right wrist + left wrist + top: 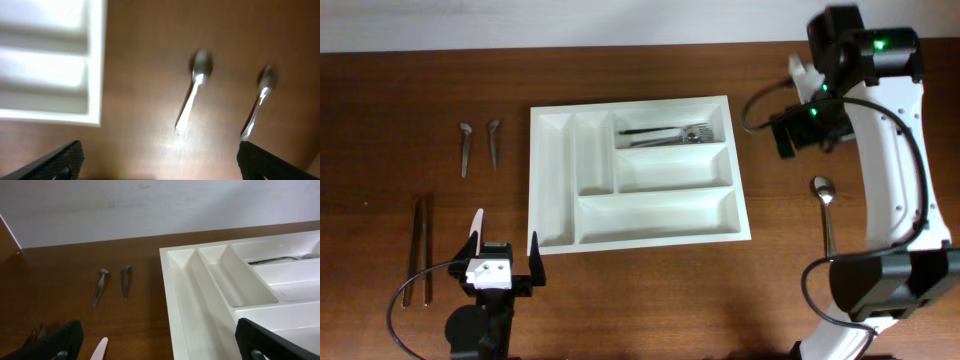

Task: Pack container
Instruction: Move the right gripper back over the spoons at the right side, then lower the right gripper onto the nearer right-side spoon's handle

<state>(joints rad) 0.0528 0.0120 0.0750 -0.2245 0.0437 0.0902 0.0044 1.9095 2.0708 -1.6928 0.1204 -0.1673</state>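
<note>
The container (552, 180) is a large white cutlery tray in the middle of the table, and it shows at right in the left wrist view (200, 295). Its top right compartment holds forks (665, 133). My left gripper (504, 258) is raised at the tray's near left corner; it is open (160, 350) with nothing between its fingers. My right gripper (790, 135) hovers beyond the tray's right edge, open (160, 165) and empty, above two spoons (194, 85) (260, 97) lying on the wood. The overhead view shows only one of these spoons (823, 192).
Two small spoons (466, 148) (494, 142) lie left of the tray, also visible as small spoons (100, 287) in the left wrist view. Two long dark utensils (420, 250) lie at the far left. A wall borders the table's far edge.
</note>
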